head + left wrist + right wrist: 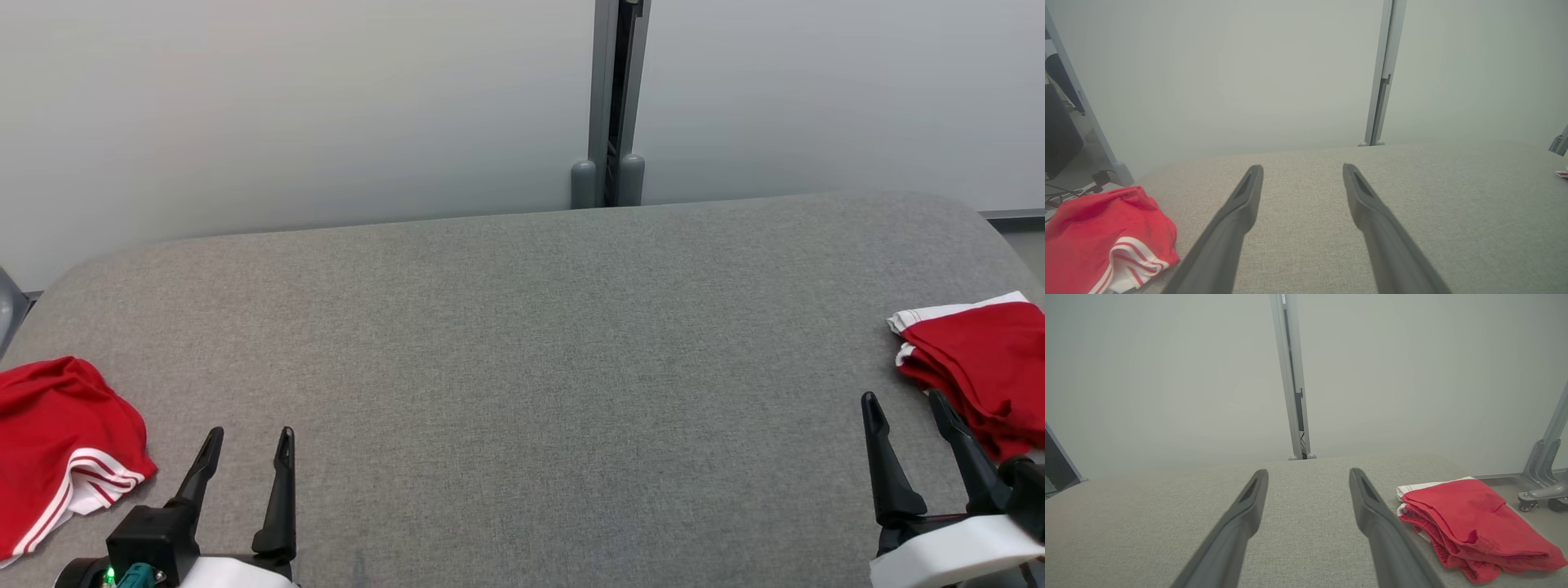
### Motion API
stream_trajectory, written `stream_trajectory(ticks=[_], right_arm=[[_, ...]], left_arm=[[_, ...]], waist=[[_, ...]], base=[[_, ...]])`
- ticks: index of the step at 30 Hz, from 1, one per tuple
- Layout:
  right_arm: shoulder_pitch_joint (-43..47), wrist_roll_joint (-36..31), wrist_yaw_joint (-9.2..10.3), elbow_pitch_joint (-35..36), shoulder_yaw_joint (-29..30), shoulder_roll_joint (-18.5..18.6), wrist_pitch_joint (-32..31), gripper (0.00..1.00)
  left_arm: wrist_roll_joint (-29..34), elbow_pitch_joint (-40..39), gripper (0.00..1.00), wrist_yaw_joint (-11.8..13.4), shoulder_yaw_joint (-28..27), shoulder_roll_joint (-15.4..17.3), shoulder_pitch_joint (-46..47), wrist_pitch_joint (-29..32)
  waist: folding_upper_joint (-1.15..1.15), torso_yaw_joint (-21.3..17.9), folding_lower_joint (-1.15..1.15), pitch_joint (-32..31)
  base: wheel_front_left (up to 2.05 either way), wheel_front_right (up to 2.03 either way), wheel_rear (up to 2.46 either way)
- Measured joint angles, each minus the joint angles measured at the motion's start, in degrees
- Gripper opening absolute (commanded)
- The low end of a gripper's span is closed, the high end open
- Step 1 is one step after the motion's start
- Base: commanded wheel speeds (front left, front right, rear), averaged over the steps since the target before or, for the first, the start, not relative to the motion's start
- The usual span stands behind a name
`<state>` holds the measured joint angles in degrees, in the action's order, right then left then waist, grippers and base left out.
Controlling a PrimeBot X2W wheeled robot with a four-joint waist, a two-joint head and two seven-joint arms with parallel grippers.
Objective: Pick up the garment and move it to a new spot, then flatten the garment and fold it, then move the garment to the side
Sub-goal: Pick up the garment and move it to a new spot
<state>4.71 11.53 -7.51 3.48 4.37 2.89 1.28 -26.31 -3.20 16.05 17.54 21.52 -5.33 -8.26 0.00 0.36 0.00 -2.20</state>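
The left gripper (250, 434) was at the near left of the grey table (522, 343), its fingers spread wide and holding nothing. Just to its left, at the table's left edge, lay a crumpled red garment (57, 433) with white stripes, untouched. The right gripper (904, 400) was at the near right, its fingers likewise spread and empty. Just beside it, at the right edge, rested a folded red garment (988, 359) with white trim. A grey post (611, 98) stood behind the table's far edge, between pale wall panels.
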Motion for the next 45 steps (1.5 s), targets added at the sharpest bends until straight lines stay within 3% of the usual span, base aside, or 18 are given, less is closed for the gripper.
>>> stream_trajectory(ticks=[14,20,36,45], right_arm=[[0.10,-0.10,0.01,1.15,0.31,0.00,-0.02,1.00],[-0.09,-0.67,0.01,2.91,-1.41,-0.02,-0.56,1.00],[-1.99,-0.05,0.01,3.90,-6.22,-0.05,-0.69,1.00],[-2.36,-0.05,0.01,3.36,-6.48,-0.07,-0.69,1.00]], left_arm=[[-0.56,0.86,1.00,-0.63,0.29,0.01,2.11,-0.35],[-1.02,1.83,1.00,-1.36,-0.45,0.74,4.62,-0.92],[-2.69,3.87,1.00,-1.36,-3.64,0.85,7.21,-3.64],[-3.07,3.93,1.00,-1.27,-3.87,0.74,7.20,-4.14]], waist=[[0.00,1.79,0.00,0.46],[0.00,6.38,0.00,0.82],[0.00,23.27,0.00,1.88],[0.00,26.77,0.00,1.88]], base=[[0.00,0.00,0.00],[0.00,0.00,0.00],[0.00,0.00,0.00],[0.00,0.00,0.00]])
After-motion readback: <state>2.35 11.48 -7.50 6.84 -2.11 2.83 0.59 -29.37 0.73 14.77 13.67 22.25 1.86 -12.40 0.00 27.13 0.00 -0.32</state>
